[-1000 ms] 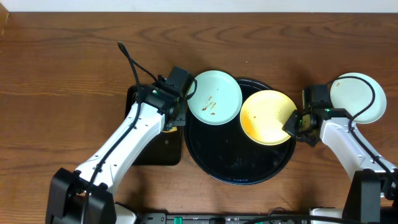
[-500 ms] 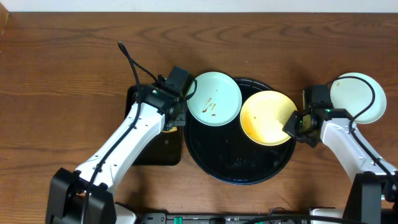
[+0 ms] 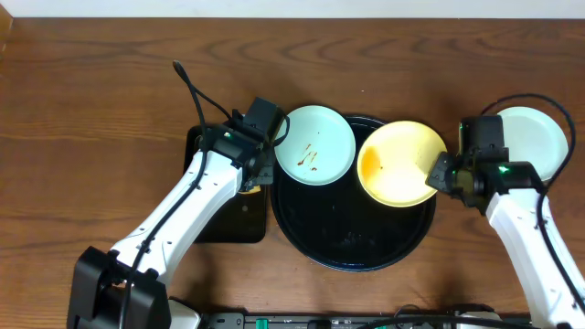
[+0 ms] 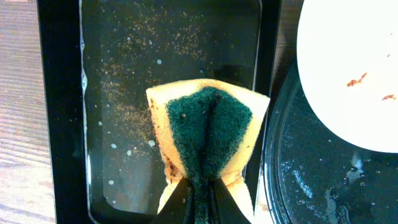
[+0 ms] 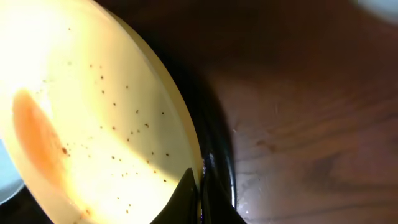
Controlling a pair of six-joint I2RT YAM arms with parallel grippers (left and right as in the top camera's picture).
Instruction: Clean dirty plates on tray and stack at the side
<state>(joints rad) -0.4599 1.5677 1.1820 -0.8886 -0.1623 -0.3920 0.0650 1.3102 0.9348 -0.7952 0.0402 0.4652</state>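
The large round black tray (image 3: pixel 352 242) lies at the table's centre. A mint-blue plate (image 3: pixel 315 143) with brown smears rests on its upper left rim; it also shows in the left wrist view (image 4: pixel 348 68). My right gripper (image 3: pixel 439 174) is shut on the right rim of the yellow plate (image 3: pixel 398 163) and holds it tilted above the tray's right side; in the right wrist view the plate (image 5: pixel 93 124) carries dark specks. A second mint-blue plate (image 3: pixel 535 137) lies on the wood at the far right. My left gripper (image 4: pixel 200 205) is shut on a folded yellow-and-green sponge (image 4: pixel 208 134).
A smaller rectangular black tray (image 4: pixel 124 93) with water drops sits under the sponge, left of the round tray. The left arm (image 3: pixel 196 206) crosses it. Bare wood-grain tabletop (image 3: pixel 91 119) lies to the left and at the far right front (image 5: pixel 311 143).
My right gripper has lifted the yellow plate and carried it a little to the right and up. The left arm and the sponge have not moved.
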